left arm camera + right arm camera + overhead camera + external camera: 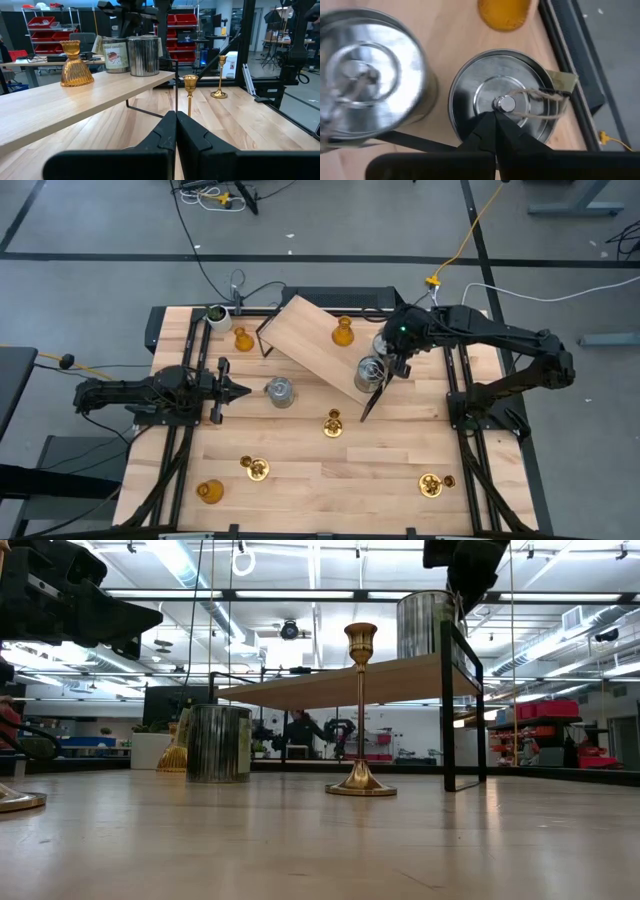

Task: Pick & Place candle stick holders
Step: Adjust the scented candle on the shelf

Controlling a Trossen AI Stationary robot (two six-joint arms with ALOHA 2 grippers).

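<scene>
Left gripper, fingers pressed together & holding nothing, waits raised at table's left; a silver can stands just beside its tip. Brass stick stands upright mid-table, w/ open room around. Right gripper, fingers also pressed together, hangs right over the silver holder on the raised shelf, near shelf's edge. It stands straight up under the tips.

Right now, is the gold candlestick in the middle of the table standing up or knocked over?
Standing up. In the low view the brass candlestick rises straight from its round base, flat on the table, cup on top.
</scene>
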